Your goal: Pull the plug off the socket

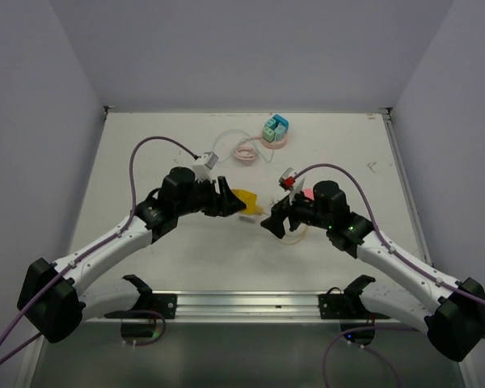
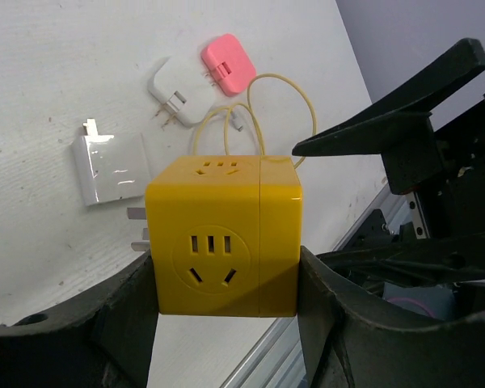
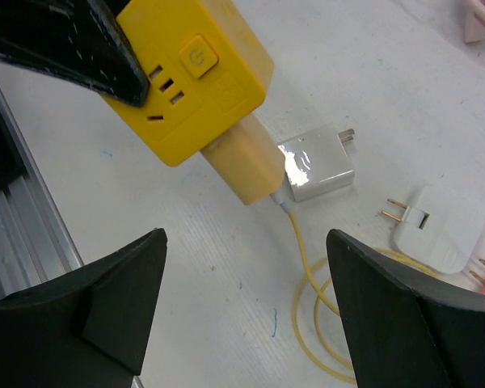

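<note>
The left pincer (image 2: 226, 327) pinches the yellow cube socket (image 2: 218, 242) above the middle of the bench (image 2: 48, 81). The right pincer (image 3: 250, 315) is spread, short of the yellow plug (image 3: 242, 166) seated in the socket. This looks like the approach; next it should clamp the plug and pull straight out.

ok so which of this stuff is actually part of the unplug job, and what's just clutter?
Job: yellow socket, held by left gripper; yellow plug in it, with cable; right gripper, open.
Clutter: white charger, white plug, pink plug, teal block, pink cord.
</note>
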Available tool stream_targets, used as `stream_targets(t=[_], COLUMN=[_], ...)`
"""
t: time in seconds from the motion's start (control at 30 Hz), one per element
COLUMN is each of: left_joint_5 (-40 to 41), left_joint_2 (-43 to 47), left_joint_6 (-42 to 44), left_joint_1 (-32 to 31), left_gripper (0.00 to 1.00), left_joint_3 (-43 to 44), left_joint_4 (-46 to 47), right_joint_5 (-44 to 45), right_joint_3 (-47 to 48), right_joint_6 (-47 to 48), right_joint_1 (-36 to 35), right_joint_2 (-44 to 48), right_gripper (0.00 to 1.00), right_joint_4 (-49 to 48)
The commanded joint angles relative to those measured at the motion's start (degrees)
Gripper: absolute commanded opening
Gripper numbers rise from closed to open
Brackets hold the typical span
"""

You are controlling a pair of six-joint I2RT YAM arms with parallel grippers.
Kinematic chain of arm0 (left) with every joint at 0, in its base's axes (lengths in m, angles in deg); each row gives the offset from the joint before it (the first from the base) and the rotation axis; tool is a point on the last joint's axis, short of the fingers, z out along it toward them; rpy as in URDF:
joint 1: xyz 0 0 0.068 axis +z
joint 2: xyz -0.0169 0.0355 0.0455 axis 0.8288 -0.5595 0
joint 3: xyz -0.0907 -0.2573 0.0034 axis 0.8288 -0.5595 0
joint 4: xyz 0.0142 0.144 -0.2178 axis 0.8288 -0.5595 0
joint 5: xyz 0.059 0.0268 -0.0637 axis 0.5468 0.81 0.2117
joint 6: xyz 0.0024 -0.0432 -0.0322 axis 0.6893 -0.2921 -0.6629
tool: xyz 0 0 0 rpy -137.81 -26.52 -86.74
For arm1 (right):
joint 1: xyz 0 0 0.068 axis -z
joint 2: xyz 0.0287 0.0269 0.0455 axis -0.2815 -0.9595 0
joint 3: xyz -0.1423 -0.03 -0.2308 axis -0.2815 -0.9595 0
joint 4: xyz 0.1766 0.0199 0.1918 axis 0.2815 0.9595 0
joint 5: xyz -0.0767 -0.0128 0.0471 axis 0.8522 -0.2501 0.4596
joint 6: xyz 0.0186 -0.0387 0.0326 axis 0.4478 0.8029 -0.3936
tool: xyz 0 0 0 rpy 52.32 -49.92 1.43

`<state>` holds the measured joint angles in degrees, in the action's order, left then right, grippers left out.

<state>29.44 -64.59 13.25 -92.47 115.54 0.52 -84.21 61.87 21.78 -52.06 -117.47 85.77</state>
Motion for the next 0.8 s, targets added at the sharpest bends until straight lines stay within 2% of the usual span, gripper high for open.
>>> stream_targets(t=[0.0,0.43,0.77], left_joint_5=[-1.9,-9.1,-13.3], left_joint_2=[2.9,3.6,2.4], left_joint_6=[2.1,1.5,-1.0], left_joint_1=[0.9,3.2,4.1], left_gripper=[0.00,0.00,0.00], left_joint_3=[4.7,7.6,8.0], left_joint_4=[-1.7,-5.5,-3.8], right_joint_5=[-2.9,-0.8,-0.5], right_joint_3=[-0.3,-1.4,-0.1], right_joint_6=[7.5,15.4,17.7], right_joint_1=[-0.9,-4.5,-6.8], right_joint_2=[0.3,-3.7,-7.2], right_gripper=[0.83,0.78,0.63], right_joint_4=[-6.9,-15.1,-17.3])
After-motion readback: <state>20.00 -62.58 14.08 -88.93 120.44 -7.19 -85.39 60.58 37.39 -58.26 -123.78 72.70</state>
